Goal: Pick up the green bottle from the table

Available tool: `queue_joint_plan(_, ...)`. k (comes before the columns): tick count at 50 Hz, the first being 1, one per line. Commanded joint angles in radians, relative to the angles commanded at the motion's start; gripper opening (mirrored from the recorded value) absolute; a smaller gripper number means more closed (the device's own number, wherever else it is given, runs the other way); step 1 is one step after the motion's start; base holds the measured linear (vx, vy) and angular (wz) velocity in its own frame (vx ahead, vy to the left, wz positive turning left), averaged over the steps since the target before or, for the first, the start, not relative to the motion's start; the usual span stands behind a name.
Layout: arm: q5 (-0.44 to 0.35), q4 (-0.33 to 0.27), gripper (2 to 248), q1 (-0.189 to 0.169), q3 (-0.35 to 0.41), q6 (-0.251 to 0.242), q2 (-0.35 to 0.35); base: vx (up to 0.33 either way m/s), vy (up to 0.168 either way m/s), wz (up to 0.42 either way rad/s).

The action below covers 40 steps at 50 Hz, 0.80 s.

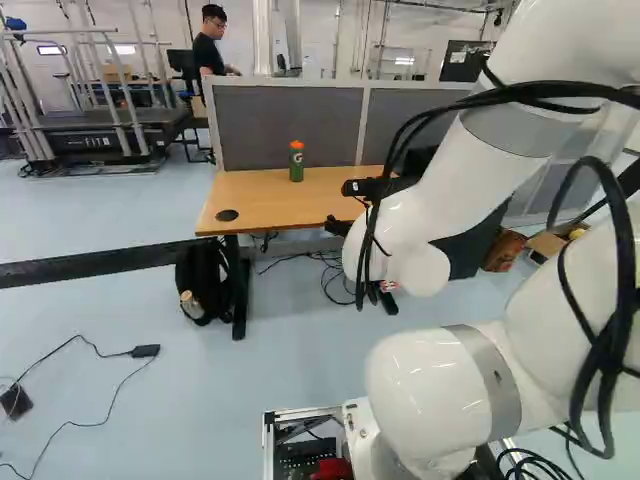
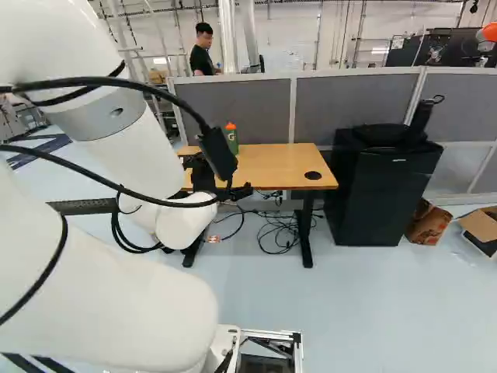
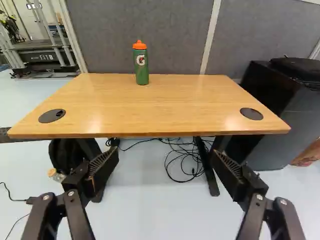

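So the green bottle [image 1: 297, 162] is standing upright on the wooden table [image 3: 165, 110], near the far edge, by the gray partition [image 3: 140, 25]. You'll find it in the upper middle of the left base view, orange cap on top. The gripper [image 2: 205, 180] has its fingers wide apart, nothing between them touching both, and in the wrist view the bottle's ahead of them, well apart. There's a black backpack [image 1: 203, 280] on the floor left of center in the left base view. Over in the right base view, a black fridge [image 2: 380, 190] sits right of the table, with messy cables [image 2: 279, 233] on the floor.
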<state>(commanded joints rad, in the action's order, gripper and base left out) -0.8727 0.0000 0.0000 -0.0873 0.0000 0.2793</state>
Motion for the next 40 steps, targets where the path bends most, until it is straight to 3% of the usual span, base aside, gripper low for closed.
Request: queue_joint_plan(40, 0.000, 0.000, 247, 0.000, 0.000, 0.000, 0.000, 0.142, 0.025, 0.108)
